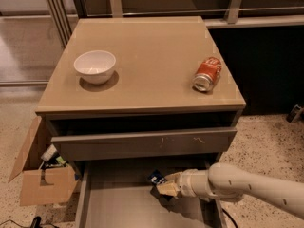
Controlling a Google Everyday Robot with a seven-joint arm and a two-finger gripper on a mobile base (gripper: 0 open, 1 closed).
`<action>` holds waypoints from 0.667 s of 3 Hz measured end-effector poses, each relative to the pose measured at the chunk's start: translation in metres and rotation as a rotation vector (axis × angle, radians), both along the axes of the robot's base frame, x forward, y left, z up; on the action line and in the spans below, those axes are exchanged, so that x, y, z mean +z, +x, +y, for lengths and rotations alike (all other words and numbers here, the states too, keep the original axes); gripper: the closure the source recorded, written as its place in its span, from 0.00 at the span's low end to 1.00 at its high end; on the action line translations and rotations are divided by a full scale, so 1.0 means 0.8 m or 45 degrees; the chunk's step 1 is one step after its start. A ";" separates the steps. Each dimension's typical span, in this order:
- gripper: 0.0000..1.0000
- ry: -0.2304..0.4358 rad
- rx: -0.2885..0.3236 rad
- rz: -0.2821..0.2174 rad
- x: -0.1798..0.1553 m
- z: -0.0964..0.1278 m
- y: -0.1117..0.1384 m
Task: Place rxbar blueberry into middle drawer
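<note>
The middle drawer (118, 208) is pulled out below the cabinet top, a wide grey tray with a flat floor. My gripper (164, 186) reaches in from the right over its back right part. It is shut on the rxbar blueberry (155, 177), a small dark wrapper with white print that sticks out to the upper left of the fingers. The bar is held just above the drawer floor, under the front of the top drawer.
The top drawer (142, 144), with a white-scuffed front, is slightly open above. On the cabinet top stand a white bowl (95, 66) at left and a red-orange soda can (207, 74) lying at right. A cardboard box (40, 182) stands on the floor at left.
</note>
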State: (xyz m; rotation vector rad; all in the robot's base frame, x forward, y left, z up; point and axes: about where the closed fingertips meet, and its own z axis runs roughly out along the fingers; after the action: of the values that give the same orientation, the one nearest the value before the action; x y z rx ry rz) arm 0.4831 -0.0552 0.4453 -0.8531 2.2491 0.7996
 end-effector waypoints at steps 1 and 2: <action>1.00 -0.139 0.118 0.094 -0.049 0.009 0.003; 1.00 -0.186 0.166 0.149 -0.078 0.015 -0.007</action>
State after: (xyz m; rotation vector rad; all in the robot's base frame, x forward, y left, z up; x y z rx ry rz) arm 0.4771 -0.0434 0.3829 -1.0551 2.3977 0.7681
